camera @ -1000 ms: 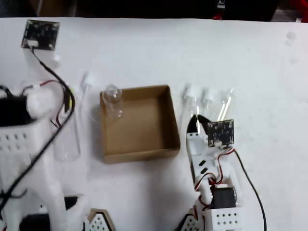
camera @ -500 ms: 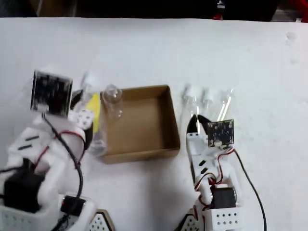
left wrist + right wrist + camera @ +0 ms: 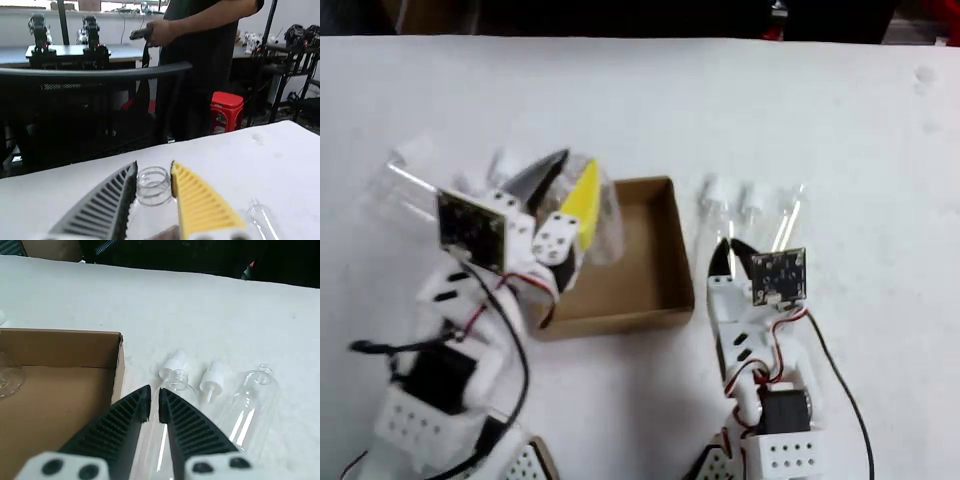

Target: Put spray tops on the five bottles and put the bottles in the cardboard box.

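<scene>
Our left end effector [image 3: 153, 167] clamps a bottle [image 3: 152, 186] by the neck, angled over the box [image 3: 672, 240]. Our right end effector [image 3: 154, 396] lies nearly closed, empty.

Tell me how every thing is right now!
Left gripper: shut on the held clear plastic bottle.
That held clear plastic bottle: no top on.
Right gripper: shut, empty.
Brown cardboard box: open.
White spray top: loose, lying down.
Clear plastic bottle farthest from the box: lying, no top.

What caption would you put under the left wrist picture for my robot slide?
Left gripper holds a clear bottle, no spray top yet, by its neck.
</scene>
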You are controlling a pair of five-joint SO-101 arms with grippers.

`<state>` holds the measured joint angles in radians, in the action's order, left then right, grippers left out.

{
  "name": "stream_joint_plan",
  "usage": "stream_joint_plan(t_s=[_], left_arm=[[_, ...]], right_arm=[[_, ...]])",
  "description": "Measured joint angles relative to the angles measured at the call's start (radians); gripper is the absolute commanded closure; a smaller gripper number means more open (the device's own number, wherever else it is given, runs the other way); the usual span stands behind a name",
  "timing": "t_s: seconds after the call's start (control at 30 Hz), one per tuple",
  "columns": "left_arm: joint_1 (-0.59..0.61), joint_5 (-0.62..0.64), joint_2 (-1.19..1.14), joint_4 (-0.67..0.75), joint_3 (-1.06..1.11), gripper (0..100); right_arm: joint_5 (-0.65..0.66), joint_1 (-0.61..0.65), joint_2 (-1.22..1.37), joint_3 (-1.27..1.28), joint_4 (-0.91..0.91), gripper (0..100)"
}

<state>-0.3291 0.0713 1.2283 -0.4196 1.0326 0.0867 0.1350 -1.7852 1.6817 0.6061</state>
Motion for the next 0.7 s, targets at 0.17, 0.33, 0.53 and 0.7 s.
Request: stream_joint_plan(t_s=[0.17, 0.33, 0.53, 0.7], left_arm=[[-0.002, -0.130, -0.002, 0.330, 0.256, 98], [-0.002, -0.193, -0.002, 0.512, 0.425, 98], [-0.003, -0.196, -0.002, 0.548, 0.482, 98], [-0.014, -0.196, -0.028, 0.548, 0.482, 98]], right_arm=[[0.000, 0.000, 0.000, 0.000, 0.000, 98.0], [0.000, 0.000, 0.000, 0.000, 0.000, 98.0], [0.000, 0.000, 0.000, 0.000, 0.000, 98.0], [0.000, 0.000, 0.000, 0.000, 0.000, 98.0]])
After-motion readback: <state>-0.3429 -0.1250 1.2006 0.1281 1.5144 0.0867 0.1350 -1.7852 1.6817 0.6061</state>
